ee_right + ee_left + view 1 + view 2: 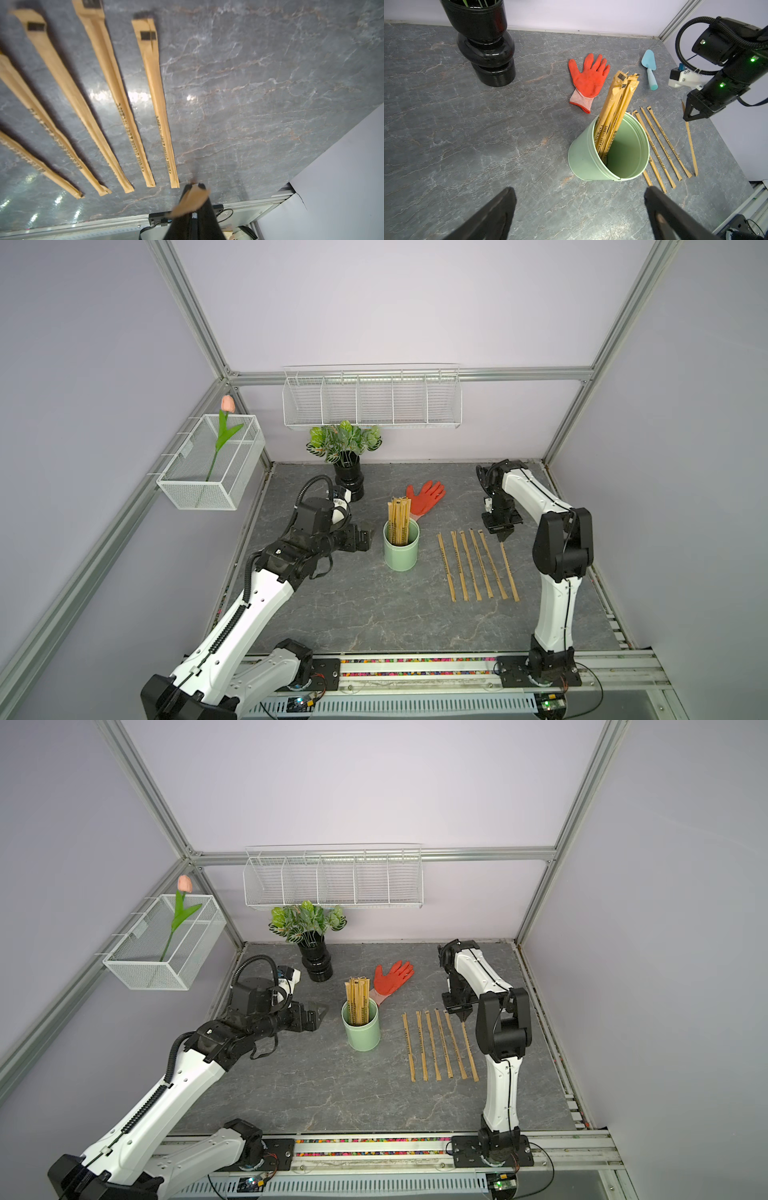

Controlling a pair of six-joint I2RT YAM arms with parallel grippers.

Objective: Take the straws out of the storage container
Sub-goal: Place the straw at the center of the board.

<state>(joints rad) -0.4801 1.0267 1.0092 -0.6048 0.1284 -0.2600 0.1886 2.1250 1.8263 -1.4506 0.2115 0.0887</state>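
We see the storage container [401, 552], a pale mint-green cup with smooth, plain sides, standing upright on the grey marbled worktop [353, 614] near the centre of both top views. A bundle of straws [398, 519] stands in it, crowded against the left side of the opening and rising well above the rim. Each is a long, thin, flat sleeve of tan-brown paper with a dark square near its upper end and small dark print along its length.

To the right of the cup, a row of five straws [469, 566] lies flat on the worktop. They lie side by side, slightly apart and nearly parallel. An outermost straw [510, 572] closes the row on the right. The right tool [502, 537] points down at its far end with jaws closed, and the right wrist view shows the crumpled paper tip pinched between them. That end is lifted off the surface.

The left tool [369, 535] sits just left of the cup, not touching it. Its jaws are spread wide and hold nothing.

An orange glove [426, 497] lies palm-up behind the cup, and a black vase [349, 483] with leafy greenery stands to the upper left. A light blue trowel [649, 68] appears only in the left wrist view, near the glove.
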